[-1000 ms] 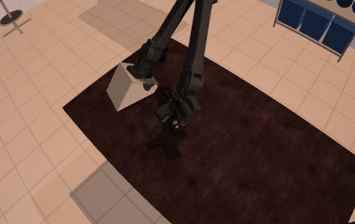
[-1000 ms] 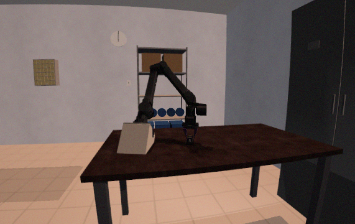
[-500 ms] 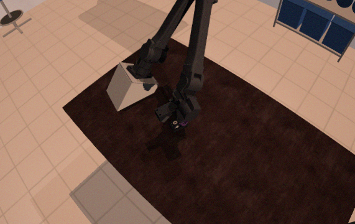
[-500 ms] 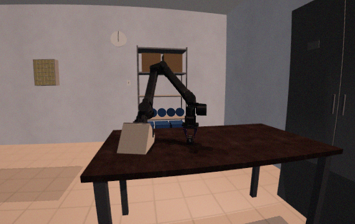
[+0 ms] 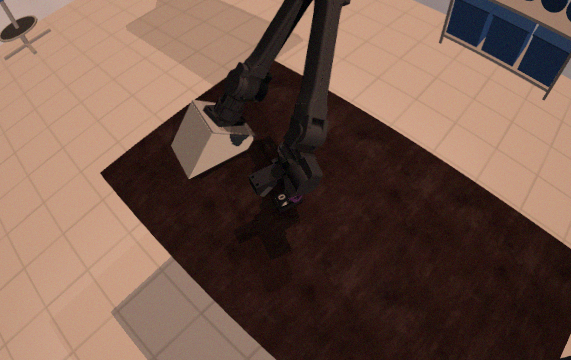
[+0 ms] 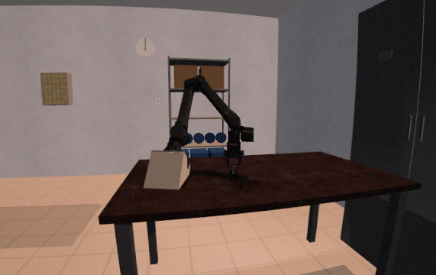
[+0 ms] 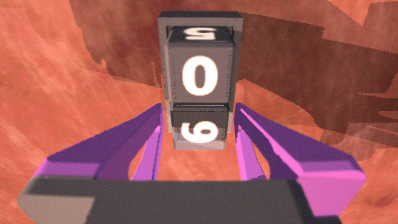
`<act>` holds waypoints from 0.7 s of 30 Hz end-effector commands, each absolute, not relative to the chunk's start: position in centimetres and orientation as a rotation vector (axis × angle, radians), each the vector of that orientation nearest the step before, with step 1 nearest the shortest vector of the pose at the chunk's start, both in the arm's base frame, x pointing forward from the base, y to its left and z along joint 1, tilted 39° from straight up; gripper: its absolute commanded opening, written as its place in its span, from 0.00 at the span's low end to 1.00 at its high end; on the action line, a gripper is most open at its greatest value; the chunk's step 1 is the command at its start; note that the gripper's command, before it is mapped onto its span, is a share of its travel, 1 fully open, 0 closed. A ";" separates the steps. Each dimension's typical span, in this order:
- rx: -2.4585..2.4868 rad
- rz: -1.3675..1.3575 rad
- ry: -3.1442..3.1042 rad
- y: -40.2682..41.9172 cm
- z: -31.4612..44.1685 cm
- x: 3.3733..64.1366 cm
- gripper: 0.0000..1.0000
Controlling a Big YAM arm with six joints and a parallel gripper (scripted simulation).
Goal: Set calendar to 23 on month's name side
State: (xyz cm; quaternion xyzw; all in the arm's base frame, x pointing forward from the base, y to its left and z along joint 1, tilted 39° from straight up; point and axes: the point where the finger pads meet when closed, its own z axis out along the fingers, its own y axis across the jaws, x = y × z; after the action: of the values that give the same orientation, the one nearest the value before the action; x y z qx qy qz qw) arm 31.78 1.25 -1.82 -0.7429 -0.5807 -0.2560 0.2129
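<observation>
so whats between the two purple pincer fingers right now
In the wrist view the near end of the calendar tray, with the cube showing 9, lies between the fingers; a small gap shows on each side, so the pincer isn't touching.
</observation>
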 end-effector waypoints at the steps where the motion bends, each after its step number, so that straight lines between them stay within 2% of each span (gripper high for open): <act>1: -2.071 -0.711 -1.601 1.1 -2.1 32.1 0.46; 4: -2.071 -0.711 -1.601 1.1 -2.1 32.1 0.46; 5: -2.071 -0.711 -1.601 1.1 -2.1 32.1 0.26; 21: -2.070 -0.711 -1.601 1.1 -2.1 32.1 0.26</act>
State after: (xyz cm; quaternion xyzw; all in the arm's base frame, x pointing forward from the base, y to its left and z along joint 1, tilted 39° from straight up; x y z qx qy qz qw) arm 31.78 1.26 -1.83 -0.7430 -0.5807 -0.2559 0.2129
